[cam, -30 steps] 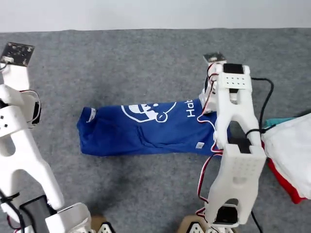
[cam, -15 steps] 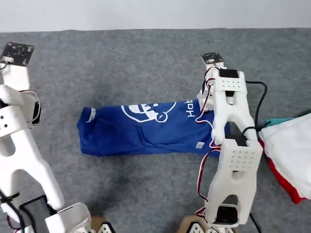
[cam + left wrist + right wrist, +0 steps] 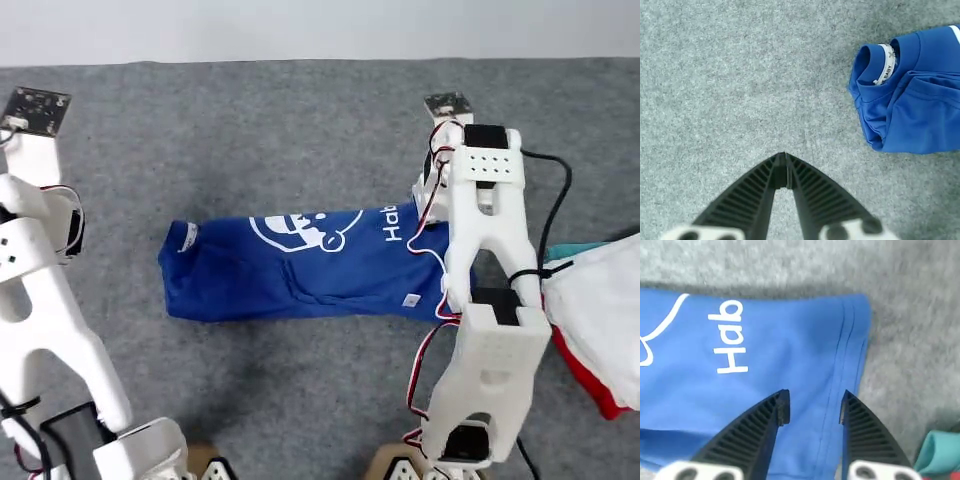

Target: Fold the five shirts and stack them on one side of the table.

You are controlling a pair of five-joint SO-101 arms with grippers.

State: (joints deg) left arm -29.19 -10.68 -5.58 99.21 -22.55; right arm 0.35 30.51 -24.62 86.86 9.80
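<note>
Surface: grey, carpet-like surface (image 3: pixel 300 130) under both arms, with a pale wall strip along its far edge.
Blue shirt: the blue shirt (image 3: pixel 300 265) lies flat near the middle of the surface, folded into a long band with white print on top. Its collar (image 3: pixel 885 62) is at the end nearer the left arm (image 3: pixel 40 300) and its hem (image 3: pixel 847 340) at the end under the right arm (image 3: pixel 485 290).
Pile: a white shirt (image 3: pixel 600 300) sits at the right edge of the surface, on top of a red garment (image 3: pixel 585 375). A teal garment (image 3: pixel 565 250) peeks out on the pile's far side. The pile is just beside the right arm and apart from the blue shirt.
Right end effector: the right end effector (image 3: pixel 812 405) has its fingers apart over the hem end of the blue shirt, beside the white lettering. Whether the tips touch the cloth cannot be told.
Left end effector: the left end effector (image 3: pixel 786 157) has its fingers together, holding nothing. It is over bare surface, near the collar end of the blue shirt but apart from it.
</note>
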